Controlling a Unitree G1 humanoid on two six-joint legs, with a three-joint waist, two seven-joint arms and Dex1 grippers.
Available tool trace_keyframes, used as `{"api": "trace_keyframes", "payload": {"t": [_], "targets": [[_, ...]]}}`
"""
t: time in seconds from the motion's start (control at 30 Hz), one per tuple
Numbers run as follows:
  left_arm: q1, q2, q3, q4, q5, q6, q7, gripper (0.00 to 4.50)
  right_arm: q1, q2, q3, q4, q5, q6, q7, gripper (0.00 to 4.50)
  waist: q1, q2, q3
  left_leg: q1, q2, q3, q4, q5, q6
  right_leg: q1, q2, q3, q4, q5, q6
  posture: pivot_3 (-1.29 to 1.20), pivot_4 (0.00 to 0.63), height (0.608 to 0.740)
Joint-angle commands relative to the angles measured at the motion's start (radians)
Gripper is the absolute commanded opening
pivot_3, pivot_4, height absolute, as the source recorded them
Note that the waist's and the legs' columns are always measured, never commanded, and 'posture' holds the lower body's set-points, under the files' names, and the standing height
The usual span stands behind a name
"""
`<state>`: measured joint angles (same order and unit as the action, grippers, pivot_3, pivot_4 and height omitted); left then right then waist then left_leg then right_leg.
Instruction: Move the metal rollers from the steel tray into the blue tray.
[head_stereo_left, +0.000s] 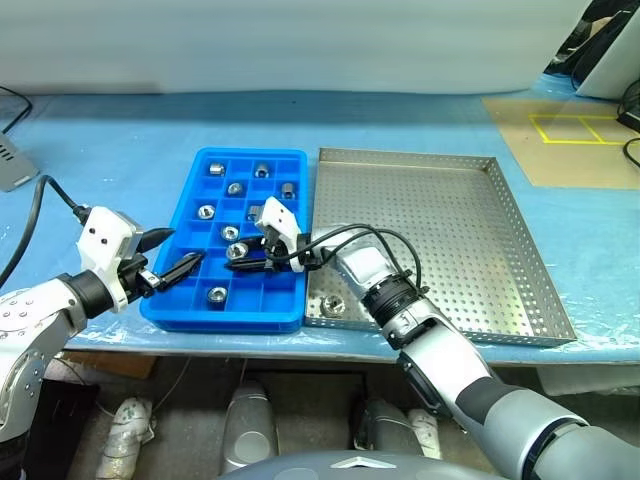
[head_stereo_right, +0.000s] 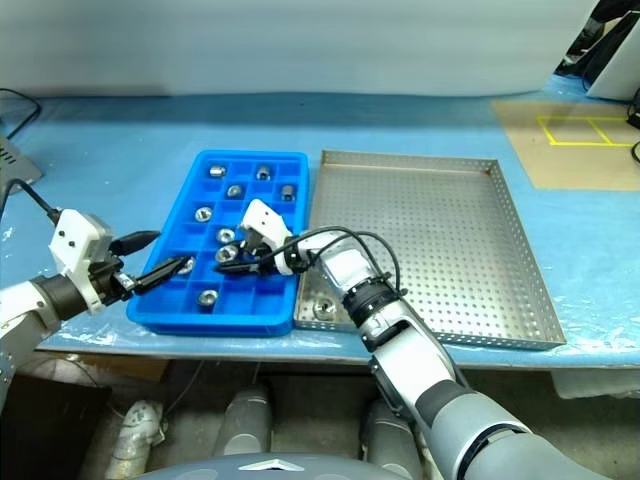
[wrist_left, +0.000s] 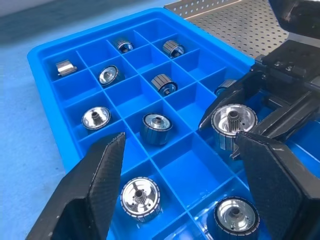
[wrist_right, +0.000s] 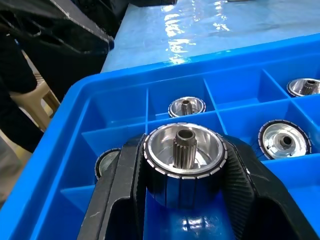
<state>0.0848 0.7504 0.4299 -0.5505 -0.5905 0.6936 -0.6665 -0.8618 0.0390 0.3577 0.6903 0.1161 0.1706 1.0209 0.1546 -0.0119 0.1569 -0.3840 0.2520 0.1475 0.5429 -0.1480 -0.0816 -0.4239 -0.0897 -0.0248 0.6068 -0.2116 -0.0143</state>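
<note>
The blue tray (head_stereo_left: 255, 153) lies left of the steel tray (head_stereo_left: 440, 230) and holds several metal rollers in its compartments. My right gripper (head_stereo_left: 240, 258) reaches leftward over the blue tray's near rows. It is opening around a metal roller (wrist_right: 184, 162), which hangs just above the compartments with its splined bore facing the left wrist camera (wrist_left: 232, 125). My left gripper (head_stereo_left: 178, 250) is open over the blue tray's near left edge, its fingers (wrist_left: 95, 185) apart with nothing between them. One metal roller (head_stereo_left: 333, 303) lies in the steel tray's near left corner.
A grey device (head_stereo_left: 10, 160) sits at the table's far left edge. A cardboard sheet with yellow tape (head_stereo_left: 570, 140) lies at the back right. Both trays sit close to the table's front edge. A black cable loops over my right wrist (head_stereo_left: 385, 240).
</note>
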Motion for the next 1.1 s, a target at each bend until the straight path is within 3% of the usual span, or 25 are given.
{"api": "trace_keyframes", "payload": {"t": [0.03,0.17,0.37,0.57,0.67,0.77,0.9,1.1], "targets": [[-0.003,0.0,0.017,-0.032,-0.019,0.0,0.011,3.74,0.022,-0.012,-0.005,-0.053,0.007,-0.016,0.05,2.38,0.001,0.0,0.0,0.0,0.0,0.0,0.0,0.0,0.0,0.0,0.0,0.0,0.0,0.0,0.0,0.33,0.15,0.74],[-0.049,0.004,-0.024,-0.005,-0.017,-0.003,0.007,3.74,0.028,-0.019,-0.022,-0.068,0.002,0.033,0.019,3.59,0.001,0.0,0.0,0.001,0.0,0.0,0.0,0.0,0.0,0.0,0.0,0.0,0.0,0.0,0.0,0.3,0.15,0.74],[-0.123,0.01,-0.094,0.046,-0.007,-0.011,-0.023,3.74,0.064,-0.106,-0.116,-0.255,0.086,0.149,0.023,3.59,0.002,0.0,0.0,-0.001,-0.001,0.0,0.002,0.001,-0.002,0.0,0.0,0.0,0.0,0.0,0.0,0.22,0.15,0.74],[-0.228,-0.018,-0.222,0.117,0.013,-0.035,-0.061,3.74,0.188,-0.411,-0.2,-0.664,0.248,0.403,0.169,3.59,-0.004,0.0,0.0,0.0,-0.003,0.0,0.002,0.001,-0.002,0.001,0.0,0.002,0.0,0.0,0.001,0.14,0.15,0.74],[-0.281,-0.039,-0.277,0.163,0.03,-0.055,-0.077,3.74,0.289,-0.577,-0.194,-0.819,0.296,0.481,0.246,3.59,-0.01,0.0,-0.001,0.003,-0.002,0.0,0.001,0.001,-0.002,0.002,0.001,0.003,0.0,0.0,0.001,0.09,0.15,0.74],[-0.316,-0.048,-0.312,0.208,0.048,-0.075,-0.1,3.74,0.391,-0.673,-0.16,-0.925,0.331,0.525,0.284,3.59,-0.028,0.0,-0.001,0.004,0.0,0.001,0.001,0.001,-0.002,0.002,0.002,0.003,0.0,0.0,0.001,0.06,0.15,0.74],[-0.348,-0.048,-0.333,0.255,0.064,-0.097,-0.128,3.74,0.466,-0.685,-0.079,-0.912,0.236,0.433,0.238,3.59,-0.054,0.0,-0.001,0.005,-0.001,0.002,0.001,0.002,-0.002,0.002,0.001,0.004,0.0,0.0,0.001,0.04,0.15,0.74],[-0.364,-0.055,-0.343,0.263,0.071,-0.1,-0.135,3.74,0.46,-0.599,-0.022,-0.727,0.094,0.237,0.118,3.59,-0.059,-0.001,-0.001,0.006,-0.001,0.002,0.003,0.001,-0.002,0.003,0.001,0.005,0.001,0.001,0.0,0.06,0.15,0.74]]}}
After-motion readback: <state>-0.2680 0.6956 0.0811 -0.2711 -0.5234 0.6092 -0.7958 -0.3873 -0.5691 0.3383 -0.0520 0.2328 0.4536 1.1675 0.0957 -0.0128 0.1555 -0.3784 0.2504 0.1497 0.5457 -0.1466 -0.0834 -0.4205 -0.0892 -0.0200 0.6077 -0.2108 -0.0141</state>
